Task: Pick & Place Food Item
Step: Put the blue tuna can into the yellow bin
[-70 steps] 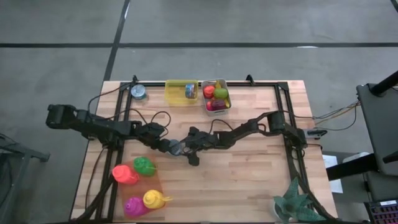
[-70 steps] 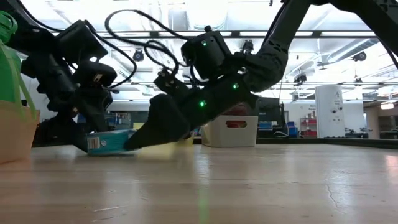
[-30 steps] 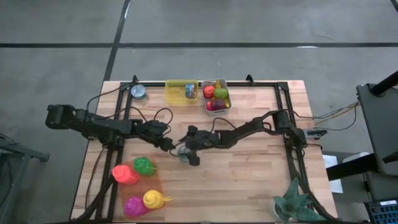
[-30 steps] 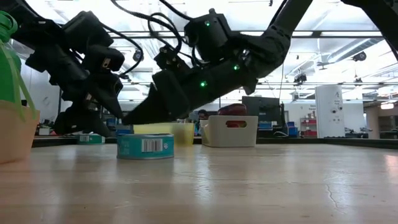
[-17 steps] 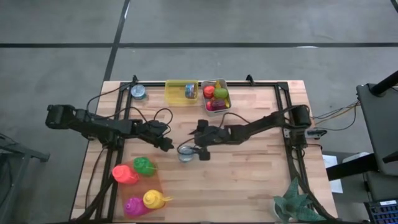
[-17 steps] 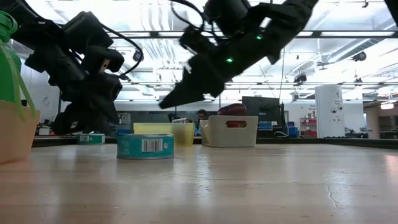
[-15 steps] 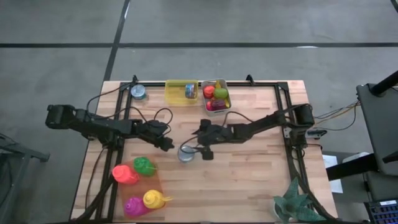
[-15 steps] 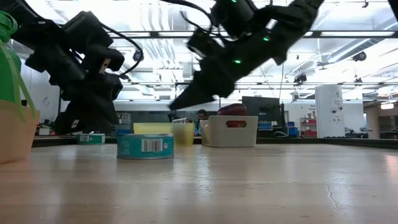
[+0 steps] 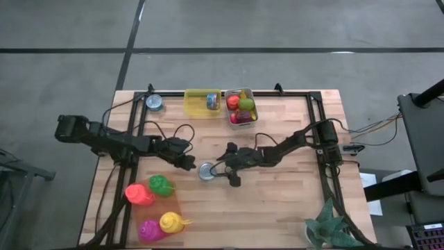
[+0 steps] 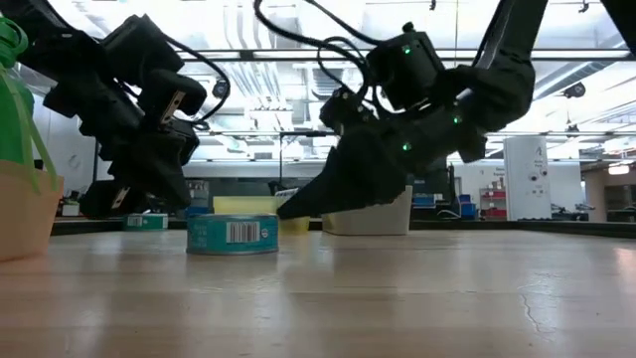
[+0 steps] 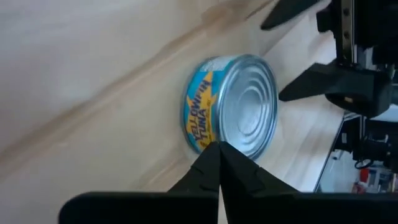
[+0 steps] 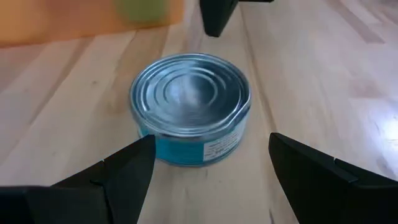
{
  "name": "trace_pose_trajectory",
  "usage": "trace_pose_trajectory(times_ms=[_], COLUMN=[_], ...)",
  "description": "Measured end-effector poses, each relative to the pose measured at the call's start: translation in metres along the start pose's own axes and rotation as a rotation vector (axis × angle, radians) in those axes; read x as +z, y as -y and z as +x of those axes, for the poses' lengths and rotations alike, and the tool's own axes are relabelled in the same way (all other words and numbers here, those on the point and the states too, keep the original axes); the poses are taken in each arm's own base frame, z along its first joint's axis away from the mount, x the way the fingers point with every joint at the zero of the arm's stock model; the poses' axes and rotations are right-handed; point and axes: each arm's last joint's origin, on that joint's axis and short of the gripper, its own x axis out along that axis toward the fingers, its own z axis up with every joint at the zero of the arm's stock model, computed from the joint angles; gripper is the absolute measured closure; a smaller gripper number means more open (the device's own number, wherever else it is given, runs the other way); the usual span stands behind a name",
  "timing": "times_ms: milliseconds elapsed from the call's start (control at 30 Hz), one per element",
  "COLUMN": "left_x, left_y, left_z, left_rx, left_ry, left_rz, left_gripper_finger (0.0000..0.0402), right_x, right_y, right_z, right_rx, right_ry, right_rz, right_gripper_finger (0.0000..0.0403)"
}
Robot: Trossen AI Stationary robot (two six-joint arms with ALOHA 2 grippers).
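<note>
A tuna can (image 9: 206,171) with a blue label stands upright on its base near the table's middle. It also shows in the low view (image 10: 233,234). My left gripper (image 11: 214,148) is shut and hangs just left of the can (image 11: 233,106), a little apart from it. My right gripper (image 12: 211,140) is open just right of the can (image 12: 189,106). Its two fingers (image 12: 118,171) stand low and wide, short of the can's sides, and touch nothing.
At the far edge stand a yellow tub (image 9: 201,104) holding a can, a white bin (image 9: 241,107) of toy fruit and a loose can (image 9: 154,103). Coloured toys (image 9: 156,205) lie on an orange mat near left. A plant (image 9: 329,226) stands near right.
My right gripper has drawn back from over the can toward the table's right edge and risen. It has then sunk again to about the height of the can's top beside it, open throughout. The can has shifted a little to the right.
</note>
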Motion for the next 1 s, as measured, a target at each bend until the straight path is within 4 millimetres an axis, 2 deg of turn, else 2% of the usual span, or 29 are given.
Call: trace_pose_trajectory(times_ms=[233,500,767,1000], left_x=[0.001,0.002,0.003,0.009], left_y=[0.013,0.011,0.012,0.012], left_z=[0.015,0.027,0.028,0.027], left_rx=[0.016,0.036,0.022,0.037], left_ry=[-0.032,-0.083,-0.078,0.044], left_rz=[0.023,0.016,0.039,0.097], left_gripper_finger=[0.0398,0.0398,0.0398,0.0399], right_x=[-0.004,-0.011,-0.007,-0.008], right_y=[0.003,0.008,0.007,0.009], right_z=[0.013,0.018,0.019,0.019], right_rx=[0.031,0.051,0.083,0.063], right_ry=[-0.014,-0.042,-0.028,-0.040], right_rz=[0.007,0.026,0.020,0.005], right_gripper_finger=[0.0097,0.0097,0.0097,0.0097])
